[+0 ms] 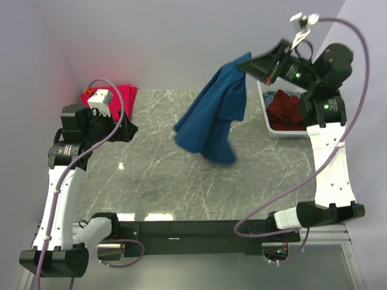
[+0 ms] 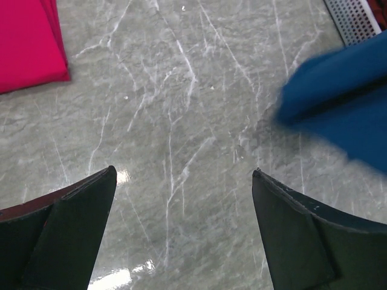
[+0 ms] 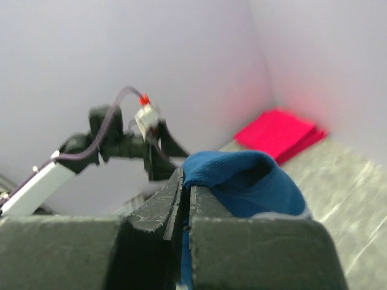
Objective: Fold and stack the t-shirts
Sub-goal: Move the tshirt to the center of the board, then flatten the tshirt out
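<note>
My right gripper [image 3: 184, 178] is pinched tight on a fold of the blue shirt [image 1: 211, 115], the two fingers pressed together with the cloth bulging out above them. I hold it high over the far right part of the table [image 1: 151, 181], and the shirt hangs down and leftward in a loose drape; its lowest folds look to be at or just above the marble, though I cannot tell whether they touch. My left gripper [image 2: 184, 175] has its fingers spread wide with nothing between them, hovering over bare tabletop on the left side. The blue cloth shows blurred at the right edge of my left wrist view, apart from those fingers. The red shirts [image 1: 124, 96] lie folded in a flat pile at the far left corner. A maroon shirt [image 1: 287, 109] sits crumpled in the basket [image 1: 272, 130] at the far right, just beside my right arm.
</note>
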